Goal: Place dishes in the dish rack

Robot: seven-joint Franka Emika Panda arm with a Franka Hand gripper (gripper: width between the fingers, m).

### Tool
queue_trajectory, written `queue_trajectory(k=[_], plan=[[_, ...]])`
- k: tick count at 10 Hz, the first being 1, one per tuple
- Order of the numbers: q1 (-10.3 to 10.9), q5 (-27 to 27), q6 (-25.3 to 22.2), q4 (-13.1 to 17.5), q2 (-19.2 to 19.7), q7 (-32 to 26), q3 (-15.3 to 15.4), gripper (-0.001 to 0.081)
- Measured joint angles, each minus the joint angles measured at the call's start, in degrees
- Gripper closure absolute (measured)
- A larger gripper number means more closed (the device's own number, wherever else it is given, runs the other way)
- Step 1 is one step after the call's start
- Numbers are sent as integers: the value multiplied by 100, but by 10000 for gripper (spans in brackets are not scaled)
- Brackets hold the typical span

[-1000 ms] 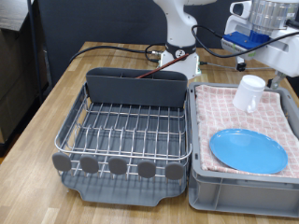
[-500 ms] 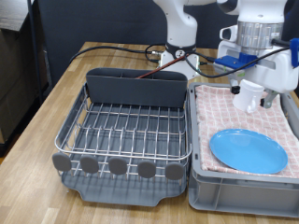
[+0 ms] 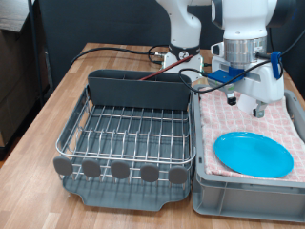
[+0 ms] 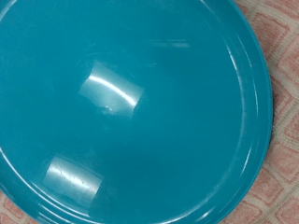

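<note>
Moved over pink cloth (image 3: pixel 250 116) toward blue plate (image 3: pixel 253 154); hand (image 3: pixel 243 98) open and empty.

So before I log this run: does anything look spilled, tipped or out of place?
Nothing stands out. The blue plate lies flat on the pink checkered cloth in the grey bin, the dish rack sits square, and the gripper hangs over the cloth.

We see a bright, even room light. Two white shiny spots glare on the blue plate (image 4: pixel 140 103), which looks hard.
</note>
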Motion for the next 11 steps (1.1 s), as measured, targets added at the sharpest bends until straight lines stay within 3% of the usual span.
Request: queue_trajectory(k=[4, 8, 11], plan=[[-4, 883, 670, -268, 26, -1405, 83, 3], [-12, 1510, 849, -400, 185, -2127, 108, 3], [-194, 2464, 1110, -396, 436, -3157, 312, 3]])
